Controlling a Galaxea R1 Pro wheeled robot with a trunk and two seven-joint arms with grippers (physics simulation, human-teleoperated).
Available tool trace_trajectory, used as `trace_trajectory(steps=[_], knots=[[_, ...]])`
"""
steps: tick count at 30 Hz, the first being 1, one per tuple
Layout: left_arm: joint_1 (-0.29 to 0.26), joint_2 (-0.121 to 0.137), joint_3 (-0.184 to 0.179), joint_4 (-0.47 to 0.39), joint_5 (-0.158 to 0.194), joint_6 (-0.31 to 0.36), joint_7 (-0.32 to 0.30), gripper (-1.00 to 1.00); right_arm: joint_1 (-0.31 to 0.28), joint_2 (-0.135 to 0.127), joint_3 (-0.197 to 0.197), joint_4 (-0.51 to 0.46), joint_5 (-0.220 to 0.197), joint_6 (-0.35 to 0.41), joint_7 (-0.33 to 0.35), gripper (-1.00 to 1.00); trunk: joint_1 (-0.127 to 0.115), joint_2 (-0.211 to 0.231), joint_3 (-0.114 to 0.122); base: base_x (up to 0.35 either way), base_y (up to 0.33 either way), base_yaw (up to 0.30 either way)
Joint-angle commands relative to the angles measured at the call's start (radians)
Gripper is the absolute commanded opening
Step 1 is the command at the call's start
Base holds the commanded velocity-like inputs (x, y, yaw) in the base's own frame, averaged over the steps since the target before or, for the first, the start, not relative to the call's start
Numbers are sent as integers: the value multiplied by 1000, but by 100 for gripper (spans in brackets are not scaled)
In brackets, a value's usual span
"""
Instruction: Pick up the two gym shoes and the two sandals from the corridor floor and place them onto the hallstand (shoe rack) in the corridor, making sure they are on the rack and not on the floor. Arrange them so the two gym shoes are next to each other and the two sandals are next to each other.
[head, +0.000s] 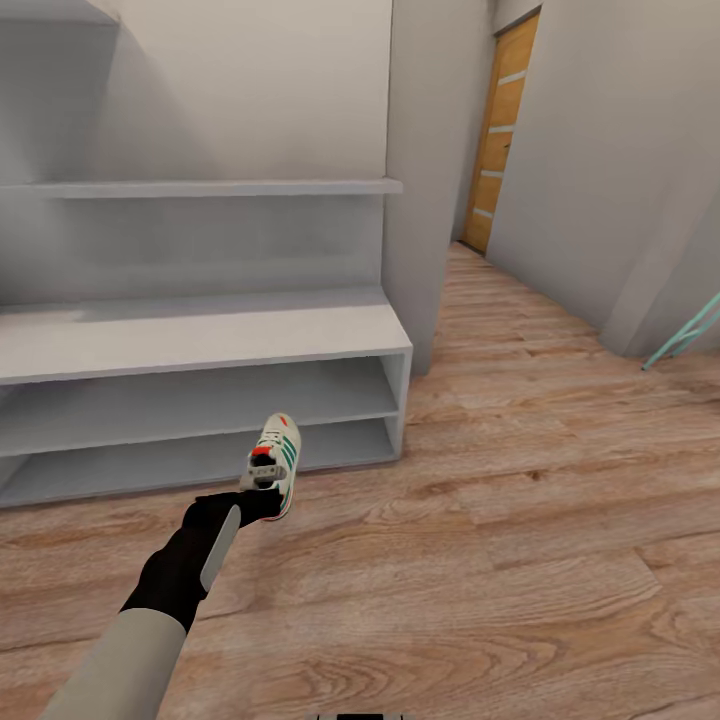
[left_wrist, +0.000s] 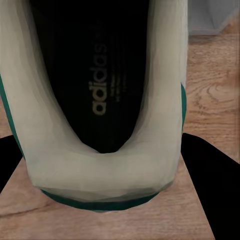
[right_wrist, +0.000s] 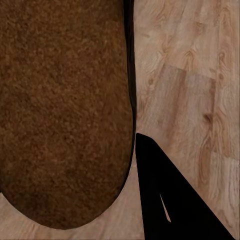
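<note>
— One shoe on my list so far. Item: white, green stripes, red-orange tongue patch. Where is it?

— In my left gripper, held by the heel, toe toward the rack. It hangs over the floor, just in front of the lowest shelf, at the rack's right end. My left wrist camera looks straight into the shoe: dark insole with lettering, pale collar, green trim at the heel. My black fingers sit on both sides of the heel, closed on it.

— Second item?

— One sandal, brown, with a rough-grained surface, close before my right wrist camera, over the floor. One dark finger lies along its edge.

— Is the right gripper holding it?

— I cannot tell; whether that hand is closed or open is not visible.

— Rack, condition?

— Pale grey, wide bench on top, two open compartments below, one floating shelf above. No shoe rests on the visible part.

— Other entries?

— One wooden door at the corridor's far end; one teal frame at the right edge.
</note>
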Motion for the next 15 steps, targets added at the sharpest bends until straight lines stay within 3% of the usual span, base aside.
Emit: trace_trajectory(steps=[1,9,15], knots=[[-1,0,0,-1,5,5,1,-100,-1,0,-1,-1,-9,5,-4,-100,0,0,-1,239,-186,250],[-1,0,1,-1,5,5,1,-100,-1,0,-1,-1,-9,5,-4,-100,0,0,-1,185,-212,287],[-1,0,2,-1,5,5,1,-100,-1,0,-1,-1,-9,5,-4,-100,0,0,-1,65,-55,296]])
